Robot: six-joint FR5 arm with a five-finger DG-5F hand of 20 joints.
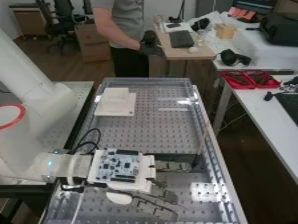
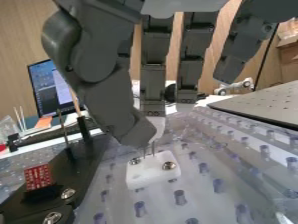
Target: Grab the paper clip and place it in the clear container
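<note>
The dark grey jointed hand is at the bench's near end, in a narrow pinch: its thumb and one finger look closed on the thin metal wire paper clip, whose lower end meets the small white plastic block. Squeeze lightly but firmly and lift straight up; a sideways pull could bend the clip or flick it off. Rise past both of the block's round metal screws before you travel. Your count, working outward: one hand, one clip, one block, four screws, one red square circuit board, one white stepped plate at far left
</note>
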